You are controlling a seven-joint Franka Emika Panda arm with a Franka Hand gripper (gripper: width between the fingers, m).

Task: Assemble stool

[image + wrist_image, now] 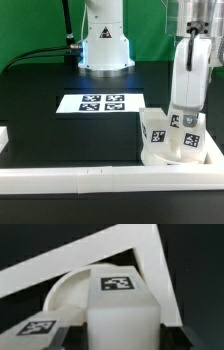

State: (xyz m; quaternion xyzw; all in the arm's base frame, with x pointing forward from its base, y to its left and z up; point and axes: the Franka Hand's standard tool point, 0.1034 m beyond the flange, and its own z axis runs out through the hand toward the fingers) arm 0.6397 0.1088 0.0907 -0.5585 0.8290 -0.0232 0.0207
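In the exterior view my gripper [187,106] hangs at the right, shut on an upright white leg block [188,122] with a tag. The block stands over the round white seat [170,150], which is pushed into the corner of the white border rails [60,178]. Whether the block sits in a socket I cannot tell. Another tagged leg [156,132] rises from the seat on the exterior view's left. In the wrist view the held leg [120,308] fills the gap of the gripper [118,339], its dark fingers [66,335] pressed against both sides. The seat [66,290] curves behind it, with the second leg [38,327] beside it.
The marker board [100,103] lies flat on the black table behind the seat. The robot's base [104,45] stands at the back with a cable leading off. The rails [110,249] meet in a corner just to the front right of the seat.
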